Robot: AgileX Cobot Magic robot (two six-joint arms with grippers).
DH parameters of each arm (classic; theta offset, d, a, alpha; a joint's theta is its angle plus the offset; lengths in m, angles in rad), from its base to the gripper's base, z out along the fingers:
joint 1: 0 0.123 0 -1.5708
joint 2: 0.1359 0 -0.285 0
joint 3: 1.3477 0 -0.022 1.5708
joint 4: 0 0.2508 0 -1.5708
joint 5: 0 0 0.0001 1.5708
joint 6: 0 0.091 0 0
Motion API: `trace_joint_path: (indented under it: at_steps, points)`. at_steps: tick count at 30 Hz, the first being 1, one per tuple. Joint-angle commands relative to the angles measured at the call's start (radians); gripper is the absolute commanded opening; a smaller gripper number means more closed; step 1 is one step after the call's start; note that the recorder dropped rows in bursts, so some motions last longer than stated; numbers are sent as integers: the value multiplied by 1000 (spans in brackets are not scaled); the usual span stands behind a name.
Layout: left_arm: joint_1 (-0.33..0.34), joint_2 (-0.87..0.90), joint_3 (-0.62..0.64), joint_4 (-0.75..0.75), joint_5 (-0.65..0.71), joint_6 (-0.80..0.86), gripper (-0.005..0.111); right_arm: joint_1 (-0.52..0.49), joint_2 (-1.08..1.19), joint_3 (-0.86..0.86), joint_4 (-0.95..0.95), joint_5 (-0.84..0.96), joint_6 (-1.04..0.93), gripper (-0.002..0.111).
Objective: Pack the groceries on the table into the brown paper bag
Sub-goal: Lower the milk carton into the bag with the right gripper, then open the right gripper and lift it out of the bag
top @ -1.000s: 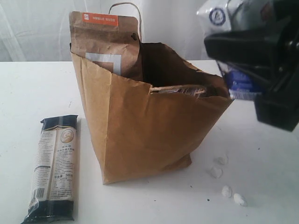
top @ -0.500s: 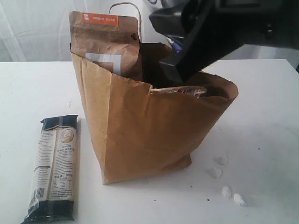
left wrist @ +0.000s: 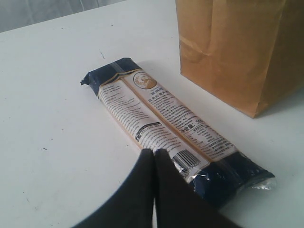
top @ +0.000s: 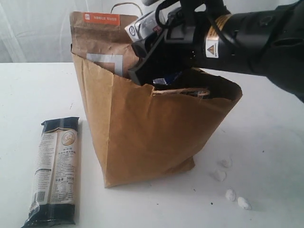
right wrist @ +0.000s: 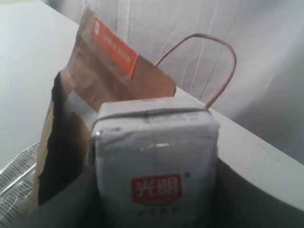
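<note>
Brown paper bag (top: 142,137) stands upright mid-worktop (top: 270,137), mouth open, one twisted handle loop (top: 127,6) showing at the back. Brown windowed pouch (top: 107,42) is already inside, upright against the bag's left wall, its orange label sticking above the rim. Another item (top: 187,91) lies just under the near rim; can't tell what it is. Right arm reaches across from the right and covers most of the bag mouth in the exterior view. Right fingers (top: 148,64) sit part open, clamped on the small white-blue packet (right wrist: 154,161), one on each side of it. The packet is tilted over the mouth just beside the pouch, its blue lower end at rim level. Long dark-blue noodle packet (top: 54,168) lies flat on the worktop left of the bag, near it but apart. Left fingers (left wrist: 145,166) are closed together, empty, tips at the packet's barcode end; contact can't be told. A few white scraps (top: 232,192) lie right of the bag.
</note>
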Motion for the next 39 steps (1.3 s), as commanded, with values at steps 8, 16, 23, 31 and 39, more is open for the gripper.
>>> trace_joint_path:
  at_steps: [8, 16, 23, 31, 39]
  points:
    - [2, -5, 4, 2, -2, -9, 0, -8, 45, -10, -11, -29, 19, 30]
    - [2, -5, 4, 2, -2, -9, 0, -8, 30, -10, -11, -27, 24, 70]
    - [2, -5, 4, 2, -2, -9, 0, -8, 19, -14, -11, -3, 20, 70]
    - [2, -5, 4, 2, -2, -9, 0, -8, -21, -39, -31, 46, 20, 70]
    - [2, -5, 4, 2, -2, -9, 0, -8, -80, -48, -56, 108, 17, 70]
